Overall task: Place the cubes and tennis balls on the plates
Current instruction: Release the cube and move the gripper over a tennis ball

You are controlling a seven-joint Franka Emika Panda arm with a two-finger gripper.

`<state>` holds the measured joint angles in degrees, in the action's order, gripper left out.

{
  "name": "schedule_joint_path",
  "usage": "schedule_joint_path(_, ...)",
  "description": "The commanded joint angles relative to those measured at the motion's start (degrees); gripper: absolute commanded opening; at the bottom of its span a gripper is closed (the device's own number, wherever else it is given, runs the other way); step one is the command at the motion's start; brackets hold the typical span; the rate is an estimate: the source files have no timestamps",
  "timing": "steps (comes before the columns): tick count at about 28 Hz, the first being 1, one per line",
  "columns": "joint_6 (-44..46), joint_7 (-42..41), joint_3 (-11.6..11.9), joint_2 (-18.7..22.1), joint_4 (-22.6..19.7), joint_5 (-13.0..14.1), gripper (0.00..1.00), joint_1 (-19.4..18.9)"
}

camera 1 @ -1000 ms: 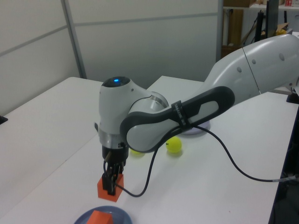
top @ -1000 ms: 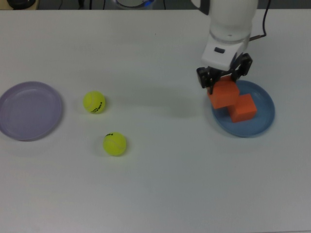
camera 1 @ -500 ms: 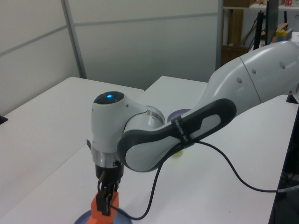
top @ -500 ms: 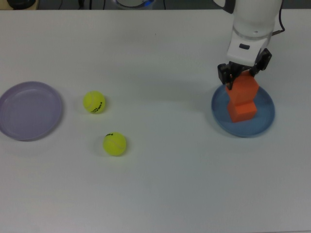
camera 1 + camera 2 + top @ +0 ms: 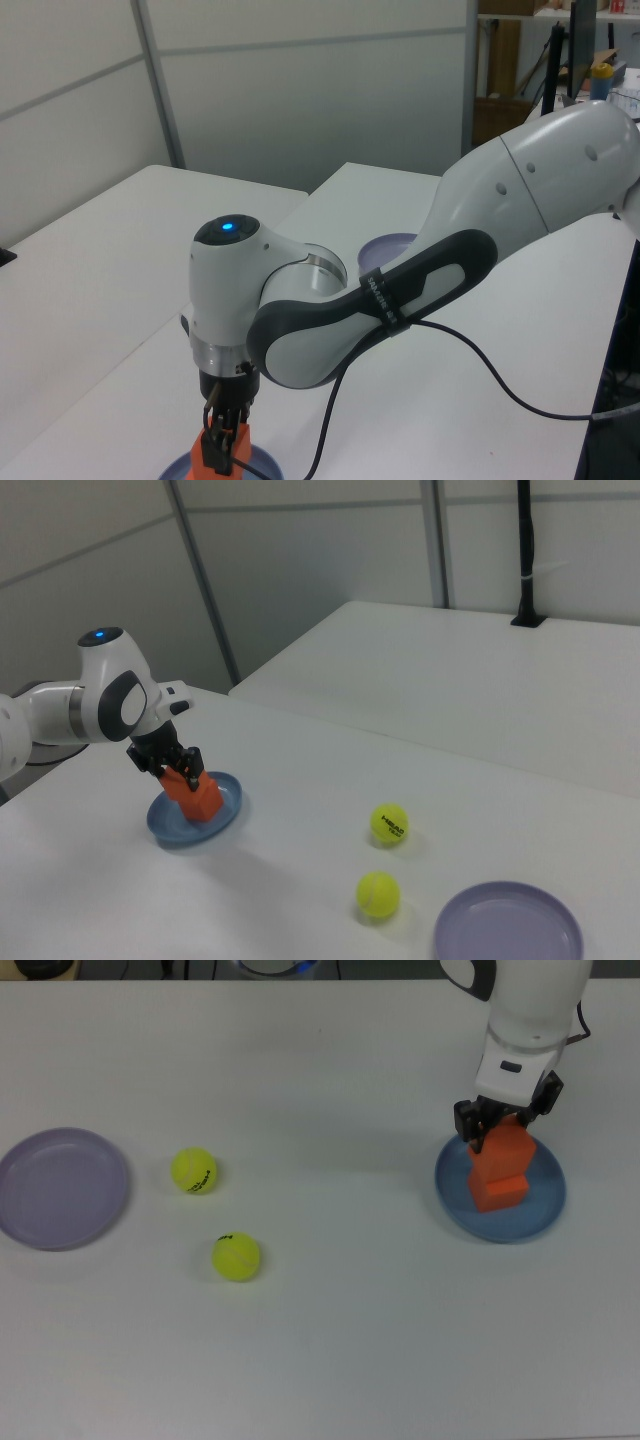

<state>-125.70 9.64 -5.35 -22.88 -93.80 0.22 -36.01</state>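
My gripper (image 5: 507, 1123) clamps one orange cube (image 5: 508, 1147) above the blue plate (image 5: 550, 1211), overlapping the second cube (image 5: 498, 1191). Risk: released here, it topples off the rim.

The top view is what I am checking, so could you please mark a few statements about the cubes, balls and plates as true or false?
1. The robot's hand grips a matte orange cube above the round medium blue plate. True.
2. A second orange cube lies on the blue plate. True.
3. Both fuzzy yellow-green tennis balls sit on the round pale lavender plate. False: both rest on the white table, apart from that plate.
4. The lavender plate holds one cube. False: it holds nothing.
5. The lavender plate is at the top view's left, the blue plate at the top view's right. True.
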Motion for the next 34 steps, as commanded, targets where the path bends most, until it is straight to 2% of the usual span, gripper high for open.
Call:
schedule_joint_path(1,-0.9,2.6,0.5,-2.0,1.1,-1.2,1.0,-0.7)
schedule_joint_path(11,-0.8,4.3,0.5,-1.3,2.0,-1.0,1.0,-0.7)
schedule_joint_path(16,-0.3,7.1,0.8,0.6,2.7,-0.8,1.0,-0.6)
schedule_joint_path(21,2.5,8.2,1.7,4.9,2.5,-0.3,1.0,0.2)
schedule_joint_path(27,9.8,7.7,5.9,10.0,2.4,-0.1,1.0,1.1)
schedule_joint_path(28,11.3,7.6,7.9,11.2,2.3,0.2,1.0,1.1)
schedule_joint_path(32,13.5,6.1,12.4,13.6,1.6,1.4,1.0,1.2)
schedule_joint_path(33,13.9,4.0,14.7,14.8,0.2,2.6,1.0,1.4)
schedule_joint_path(34,13.9,2.9,15.8,15.3,-0.8,3.2,1.0,1.6)
